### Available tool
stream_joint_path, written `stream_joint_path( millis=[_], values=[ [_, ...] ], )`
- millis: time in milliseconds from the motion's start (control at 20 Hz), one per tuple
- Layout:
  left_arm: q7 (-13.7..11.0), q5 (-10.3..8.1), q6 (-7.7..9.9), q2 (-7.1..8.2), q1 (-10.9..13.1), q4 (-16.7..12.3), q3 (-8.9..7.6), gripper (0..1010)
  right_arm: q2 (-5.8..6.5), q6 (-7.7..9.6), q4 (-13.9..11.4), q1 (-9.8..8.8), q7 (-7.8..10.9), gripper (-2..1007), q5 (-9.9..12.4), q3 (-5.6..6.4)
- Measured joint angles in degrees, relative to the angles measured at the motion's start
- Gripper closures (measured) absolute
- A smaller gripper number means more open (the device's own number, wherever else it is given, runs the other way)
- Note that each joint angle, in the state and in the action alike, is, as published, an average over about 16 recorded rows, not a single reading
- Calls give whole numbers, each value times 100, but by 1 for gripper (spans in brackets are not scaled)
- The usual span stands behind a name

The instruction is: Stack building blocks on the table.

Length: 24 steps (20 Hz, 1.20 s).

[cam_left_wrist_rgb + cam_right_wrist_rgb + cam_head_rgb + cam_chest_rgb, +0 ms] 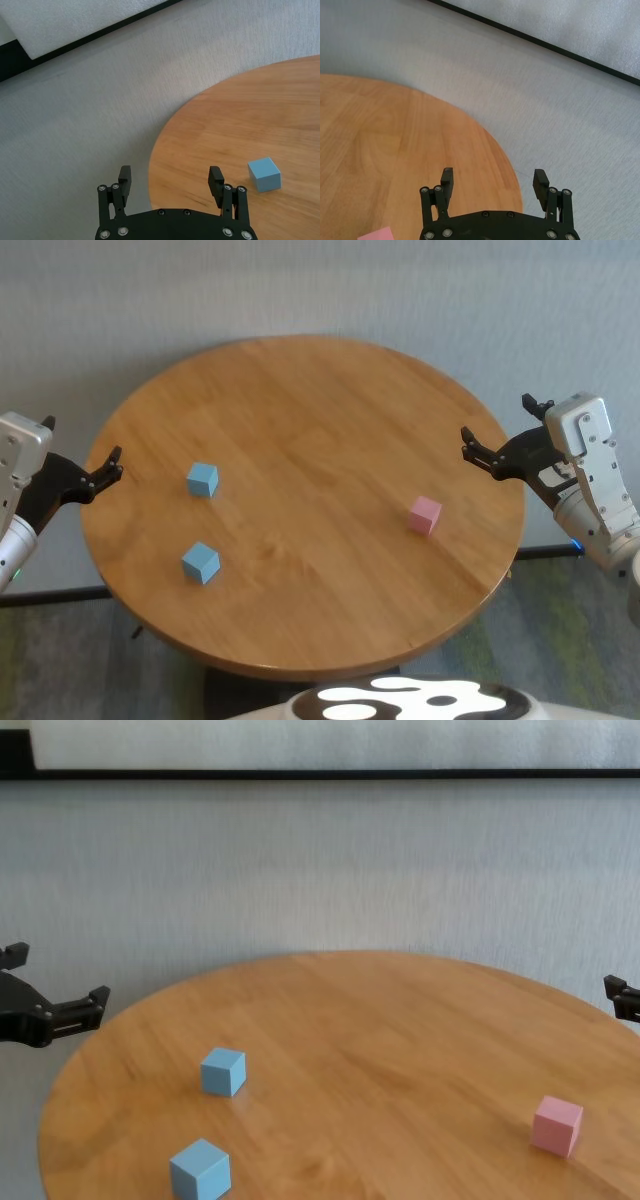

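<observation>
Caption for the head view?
Both open grippers, left and right, wait at the table edges; three blocks lie unstacked.

Bright, even daylight fills every view, and nothing sits in deep shade. The glossy bench (pixel 300 490) throws a pale sheen across its far half in the head view and a soft glare along its right side in the chest view. Shadows are faint: each light blue block (pixel 202 479) casts only a small, diffuse smudge beside it. Focus holds crisp on the left pincer (pixel 170 181), with no visible blur.
</observation>
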Motion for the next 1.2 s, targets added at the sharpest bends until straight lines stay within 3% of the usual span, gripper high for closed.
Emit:
stream_joint_path(
  millis=[1200],
  values=[
    [0, 0, 0, 0, 0, 0, 0, 10, 0, 0, 0, 0, 0, 0, 0, 0]
  ],
)
